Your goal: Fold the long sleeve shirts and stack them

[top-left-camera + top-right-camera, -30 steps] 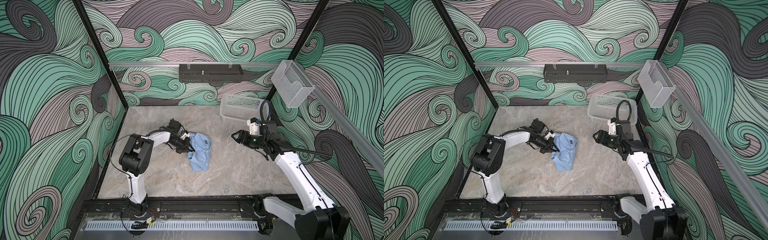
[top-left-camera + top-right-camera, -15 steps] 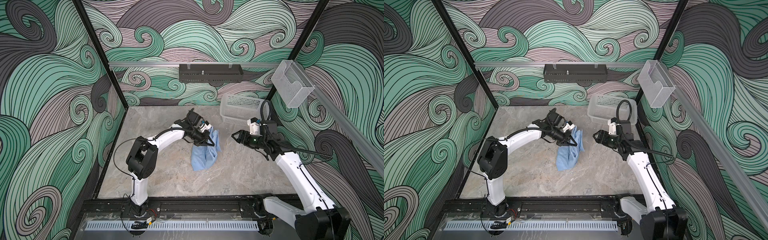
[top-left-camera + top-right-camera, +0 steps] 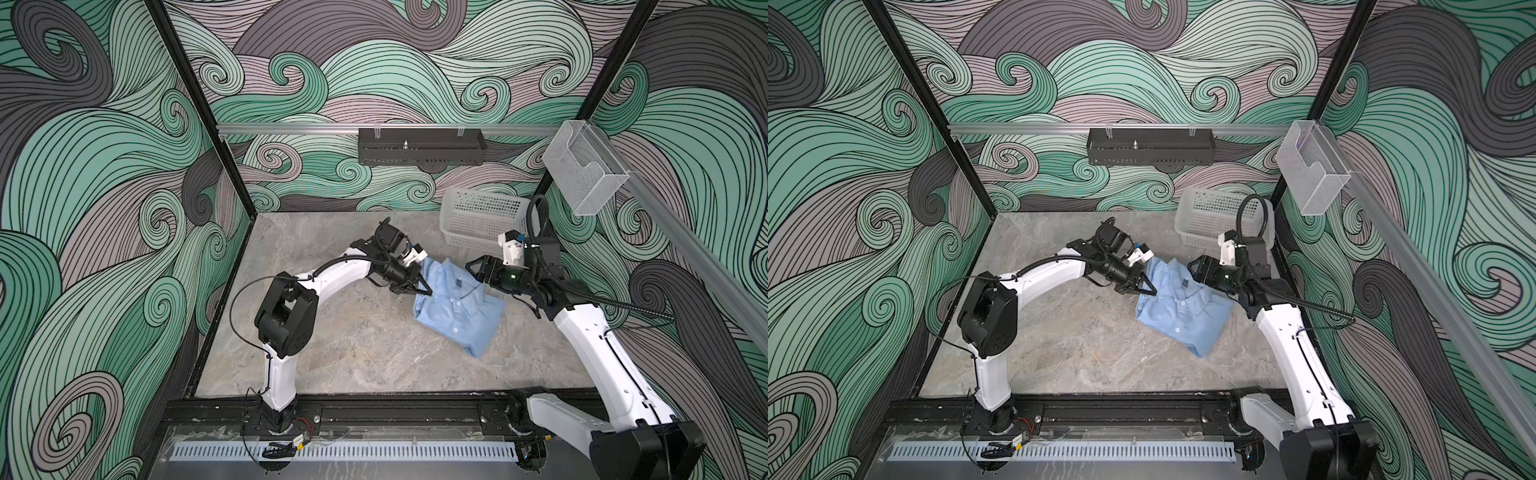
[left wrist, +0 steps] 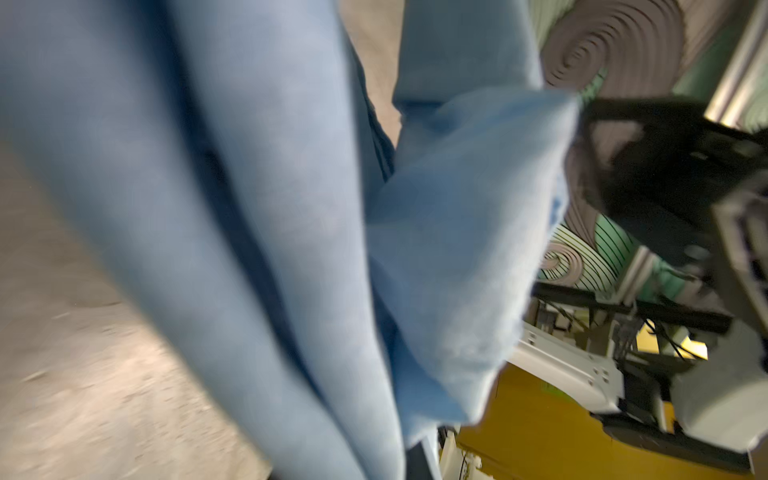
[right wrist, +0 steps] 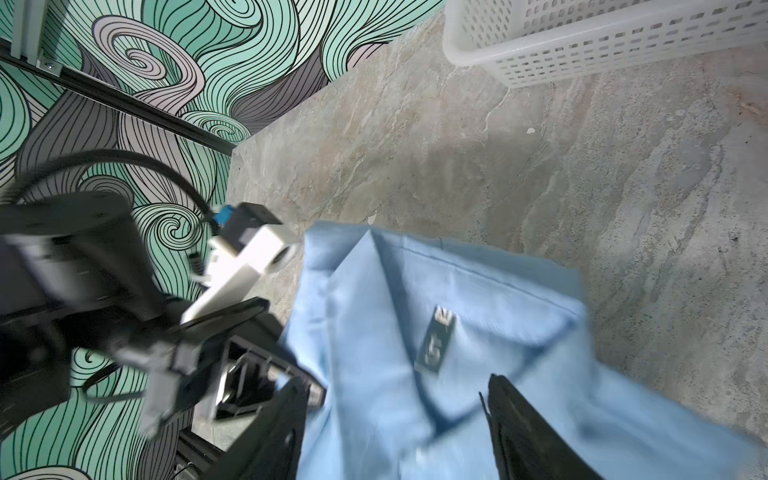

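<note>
Marble tabletop point(image 3: 353, 345), left pincer point(image 3: 422, 289) clamping shirt point(image 3: 453, 316), label point(image 5: 435, 345) 5, right pincer point(image 5: 397, 386) wide

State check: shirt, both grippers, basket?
light blue shirt: rumpled, button front up, lifted off the table, one edge pinched by the left gripper.
left gripper: shut on the shirt's edge.
right gripper: open over the collar, holding nothing.
white basket: at the table's back, nothing visible inside.
</note>
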